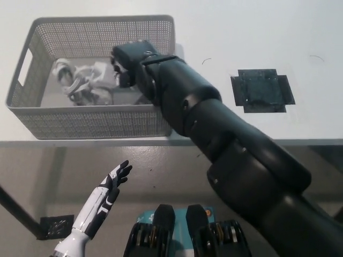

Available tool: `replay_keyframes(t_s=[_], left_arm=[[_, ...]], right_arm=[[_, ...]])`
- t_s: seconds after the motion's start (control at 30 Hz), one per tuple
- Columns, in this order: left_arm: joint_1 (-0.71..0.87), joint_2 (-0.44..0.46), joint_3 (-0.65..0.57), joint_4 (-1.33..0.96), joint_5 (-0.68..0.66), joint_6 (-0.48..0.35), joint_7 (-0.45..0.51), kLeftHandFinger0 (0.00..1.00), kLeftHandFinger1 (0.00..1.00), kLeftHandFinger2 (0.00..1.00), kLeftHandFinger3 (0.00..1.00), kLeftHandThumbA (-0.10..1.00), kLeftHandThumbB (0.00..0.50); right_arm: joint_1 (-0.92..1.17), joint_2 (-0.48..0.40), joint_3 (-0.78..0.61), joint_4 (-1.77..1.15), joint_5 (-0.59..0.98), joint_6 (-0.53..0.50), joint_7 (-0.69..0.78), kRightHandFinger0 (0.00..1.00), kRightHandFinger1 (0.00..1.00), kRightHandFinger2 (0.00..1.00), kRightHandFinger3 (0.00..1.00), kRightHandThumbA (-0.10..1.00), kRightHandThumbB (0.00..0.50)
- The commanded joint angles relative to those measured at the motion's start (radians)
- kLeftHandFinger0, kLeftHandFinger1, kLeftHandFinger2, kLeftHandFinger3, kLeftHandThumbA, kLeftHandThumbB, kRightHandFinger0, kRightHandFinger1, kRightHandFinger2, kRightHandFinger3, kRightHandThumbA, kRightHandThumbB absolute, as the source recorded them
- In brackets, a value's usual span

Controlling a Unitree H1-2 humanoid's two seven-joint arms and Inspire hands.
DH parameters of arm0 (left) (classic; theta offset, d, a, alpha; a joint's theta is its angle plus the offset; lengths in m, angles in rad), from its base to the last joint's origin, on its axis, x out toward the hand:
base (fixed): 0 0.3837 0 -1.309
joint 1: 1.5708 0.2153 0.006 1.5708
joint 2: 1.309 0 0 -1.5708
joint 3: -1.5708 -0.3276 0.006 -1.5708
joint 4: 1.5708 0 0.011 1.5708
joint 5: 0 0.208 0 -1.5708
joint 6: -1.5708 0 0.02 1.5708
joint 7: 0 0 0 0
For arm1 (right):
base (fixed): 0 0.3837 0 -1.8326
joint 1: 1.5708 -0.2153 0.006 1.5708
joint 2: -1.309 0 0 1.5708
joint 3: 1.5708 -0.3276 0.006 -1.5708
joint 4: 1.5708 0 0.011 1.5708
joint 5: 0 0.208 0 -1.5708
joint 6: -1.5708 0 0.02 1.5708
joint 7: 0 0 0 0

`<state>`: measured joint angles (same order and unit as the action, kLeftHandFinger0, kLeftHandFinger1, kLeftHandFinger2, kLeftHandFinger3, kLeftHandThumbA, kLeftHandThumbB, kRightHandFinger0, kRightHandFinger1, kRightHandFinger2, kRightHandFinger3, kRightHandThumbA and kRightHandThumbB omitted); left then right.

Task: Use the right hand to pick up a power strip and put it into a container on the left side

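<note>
Basket (pixel 96 120) sits at the tabletop's (pixel 225 32) front-left edge, holding the strip (pixel 80 80); right hand (pixel 128 61) inside, grip unclear; left hand (pixel 110 190) open below.

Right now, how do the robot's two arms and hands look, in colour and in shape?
The right arm is matte black, built of thick rounded segments, and it narrows to a blocky black right hand. The left hand has dark fingers; its slim forearm is white with black panels. No cables show on either arm; white markings show on the left arm's black panels.
</note>
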<state>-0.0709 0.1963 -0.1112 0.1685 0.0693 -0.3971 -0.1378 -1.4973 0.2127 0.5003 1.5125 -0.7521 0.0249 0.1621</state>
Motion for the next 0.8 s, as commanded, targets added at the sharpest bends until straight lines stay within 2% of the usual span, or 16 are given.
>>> replay_keyframes(t_s=[0.0, 0.07, 0.1, 0.17, 0.2, 0.23, 0.27, 0.3, 0.4, 0.43, 0.5, 0.53, 0.57, 0.67, 0.7, 0.77], left_arm=[[-0.047, 0.034, -0.019, -0.038, 0.006, -0.011, -0.049, 1.0, 1.0, 1.0, 1.0, 1.0, 0.29], [-0.045, 0.033, -0.021, -0.034, 0.006, -0.018, -0.049, 1.0, 1.0, 1.0, 1.0, 1.0, 0.288], [-0.043, 0.032, -0.021, -0.034, 0.014, -0.017, -0.046, 1.0, 1.0, 1.0, 1.0, 1.0, 0.289], [-0.043, 0.032, -0.022, -0.033, 0.028, -0.023, -0.04, 1.0, 1.0, 1.0, 1.0, 1.0, 0.279], [-0.043, 0.031, -0.022, -0.032, 0.03, -0.024, -0.038, 1.0, 1.0, 1.0, 1.0, 1.0, 0.279], [-0.042, 0.031, -0.022, -0.034, 0.03, -0.021, -0.038, 1.0, 1.0, 1.0, 1.0, 1.0, 0.277], [-0.041, 0.031, -0.021, -0.036, 0.033, -0.017, -0.036, 1.0, 1.0, 1.0, 1.0, 1.0, 0.278], [-0.04, 0.03, -0.021, -0.035, 0.033, -0.016, -0.036, 1.0, 1.0, 1.0, 1.0, 1.0, 0.276], [-0.034, 0.034, -0.018, -0.033, 0.026, -0.018, -0.037, 1.0, 1.0, 1.0, 1.0, 1.0, 0.266], [-0.032, 0.038, -0.018, -0.036, 0.028, -0.017, -0.039, 1.0, 1.0, 1.0, 1.0, 1.0, 0.253], [-0.032, 0.042, -0.018, -0.038, 0.033, -0.013, -0.04, 1.0, 1.0, 1.0, 1.0, 1.0, 0.246], [-0.031, 0.044, -0.017, -0.039, 0.033, -0.012, -0.041, 1.0, 1.0, 1.0, 1.0, 1.0, 0.244], [-0.031, 0.044, -0.018, -0.035, 0.031, -0.015, -0.042, 1.0, 1.0, 1.0, 1.0, 1.0, 0.236], [-0.036, 0.042, -0.018, -0.019, 0.028, -0.03, -0.04, 1.0, 1.0, 1.0, 1.0, 1.0, 0.225], [-0.034, 0.04, -0.018, -0.018, 0.029, -0.03, -0.038, 1.0, 1.0, 1.0, 1.0, 1.0, 0.226], [-0.035, 0.037, -0.018, -0.018, 0.035, -0.031, -0.034, 1.0, 1.0, 1.0, 1.0, 1.0, 0.223]], right_arm=[[-0.356, -0.142, -0.239, -0.049, 0.326, 0.115, 0.82, 0.03, 0.49, 0.69, 0.77, -0.1, 0.3], [-0.406, -0.182, -0.368, -0.059, 0.453, 0.199, 0.874, 0.0, 0.46, 0.7, 0.84, -0.1, 0.302], [-0.453, -0.211, -0.386, -0.075, 0.473, 0.168, 0.891, 0.0, 0.53, 0.85, 1.0, 0.0, 0.302], [-0.507, -0.255, -0.454, -0.098, 0.539, 0.182, 0.9, 0.0, 0.45, 0.86, 1.0, -0.03, 0.328], [-0.528, -0.278, -0.485, -0.123, 0.569, 0.165, 0.881, 0.02, 0.46, 0.84, 1.0, 0.12, 0.345], [-0.539, -0.302, -0.53, -0.149, 0.616, 0.143, 0.881, 0.11, 0.52, 0.9, 1.0, 0.21, 0.313], [-0.548, -0.33, -0.603, -0.17, 0.69, 0.152, 0.892, 0.08, 0.51, 0.98, 1.0, 0.33, 0.276], [-0.549, -0.352, -0.678, -0.189, 0.76, 0.183, 0.863, 0.09, 0.46, 0.92, 1.0, 0.39, 0.241], [-0.536, -0.382, -0.807, -0.254, 0.859, 0.183, 0.714, 0.19, 0.48, 0.86, 1.0, 0.5, 0.246], [-0.516, -0.392, -0.832, -0.335, 0.879, 0.145, 0.635, 0.31, 0.55, 0.88, 1.0, 0.58, 0.269], [-0.466, -0.406, -0.879, -0.53, 0.93, 0.18, 0.571, 0.47, 0.64, 0.9, 1.0, 0.63, 0.21], [-0.438, -0.41, -0.907, -0.639, 0.956, 0.216, 0.538, 0.45, 0.62, 0.87, 1.0, 0.63, 0.209], [-0.419, -0.416, -0.936, -0.728, 0.978, 0.256, 0.509, 0.43, 0.6, 0.86, 1.0, 0.62, 0.247], [-0.389, -0.446, -0.973, -0.873, 1.017, 0.29, 0.498, 0.46, 0.66, 0.93, 1.0, 0.72, 0.25], [-0.383, -0.458, -0.996, -0.924, 1.034, 0.329, 0.489, 0.54, 0.7, 0.96, 1.0, 0.84, 0.325], [-0.373, -0.48, -1.027, -1.008, 1.066, 0.372, 0.485, 0.67, 0.8, 1.0, 1.0, 0.94, 0.337]])
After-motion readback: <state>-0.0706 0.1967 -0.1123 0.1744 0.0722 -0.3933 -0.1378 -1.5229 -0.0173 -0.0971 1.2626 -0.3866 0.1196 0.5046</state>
